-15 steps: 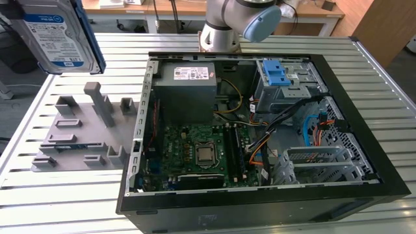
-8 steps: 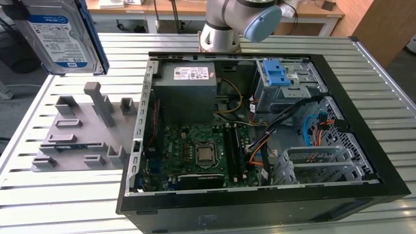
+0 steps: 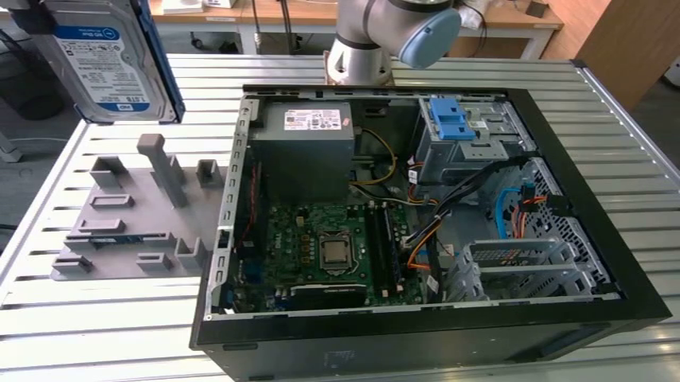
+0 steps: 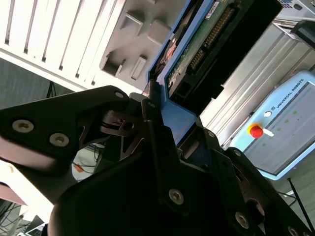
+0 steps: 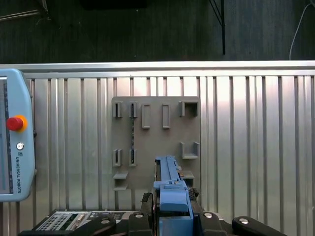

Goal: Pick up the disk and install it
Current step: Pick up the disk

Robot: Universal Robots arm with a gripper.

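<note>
The disk, silver with a white-and-blue label and a blue carrier frame, hangs high over the exterior view's left, above the grey holder plate. My gripper is shut on the blue carrier end of the disk, whose green circuit board and connector face the second wrist view. In the first wrist view the disk shows edge-on, clamped in the gripper, above the holder plate.
An open computer case lies on the slatted metal table, with a grey power-supply box, a motherboard and a grey cage with blue latches. The arm's base stands behind it. A teach pendant lies beside the plate.
</note>
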